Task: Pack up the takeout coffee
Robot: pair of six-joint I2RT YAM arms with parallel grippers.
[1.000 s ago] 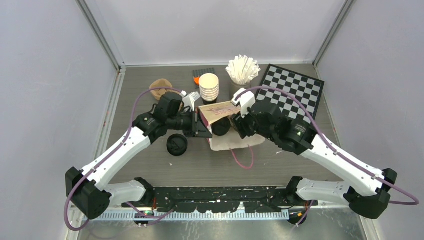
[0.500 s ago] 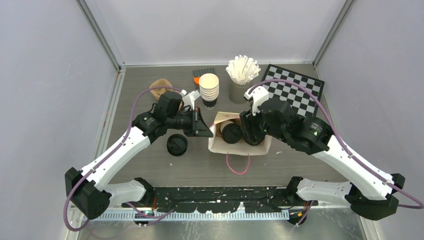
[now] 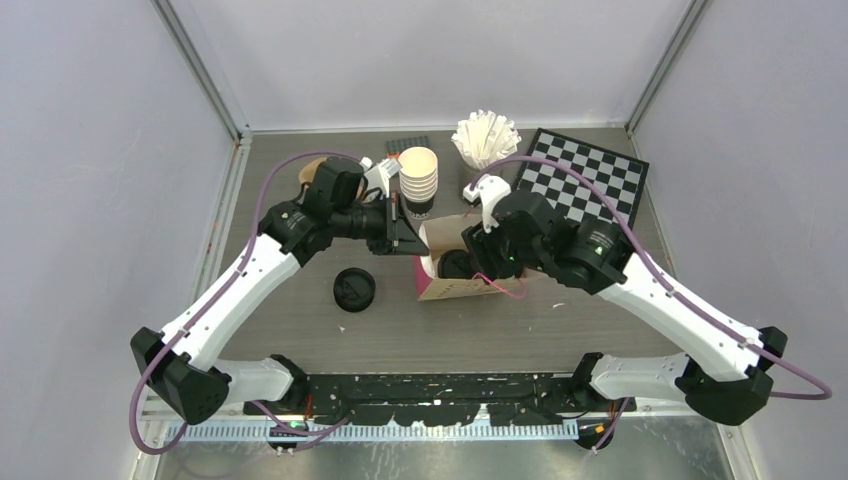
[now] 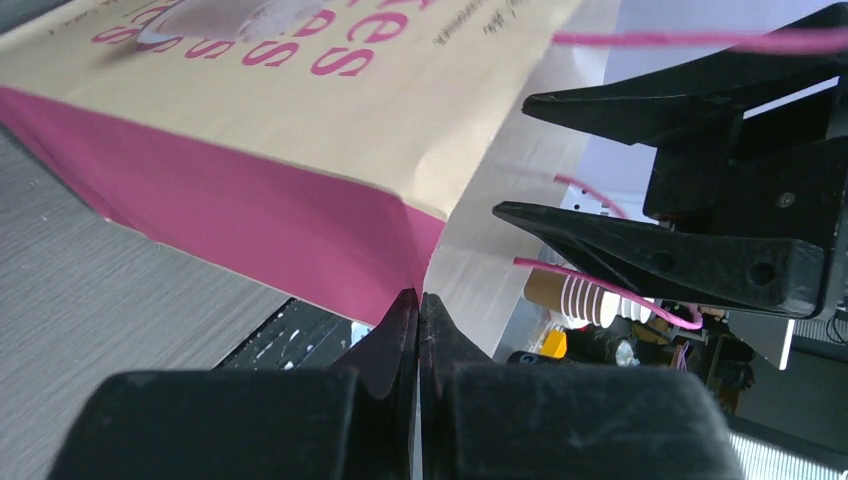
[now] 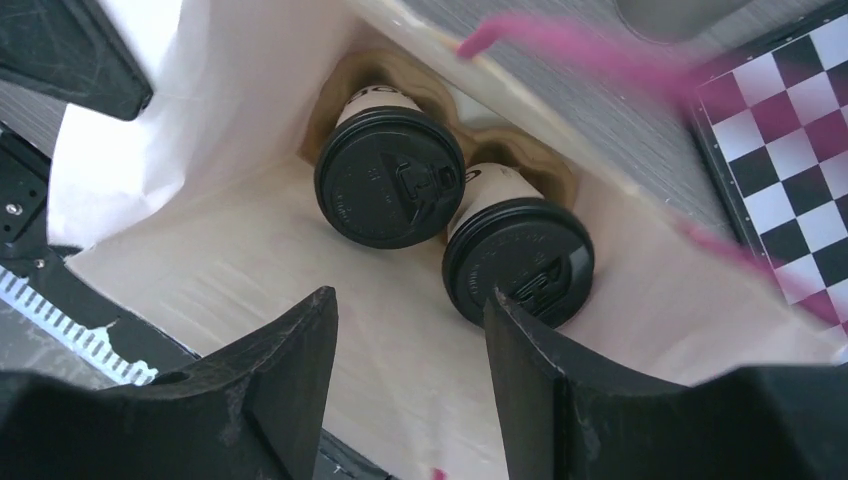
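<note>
Right wrist view — two takeout coffee cups (image 5: 390, 180) sit side by side inside the paper bag (image 5: 230, 270); right gripper (image 5: 410, 300) gapes above, empty — left gripper (image 4: 418, 310) pinches the bag's edge.

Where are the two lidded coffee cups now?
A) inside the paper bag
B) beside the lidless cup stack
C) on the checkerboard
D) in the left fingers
A: the right wrist view shows both lidded cups sitting in a brown carrier inside the paper bag.
</note>
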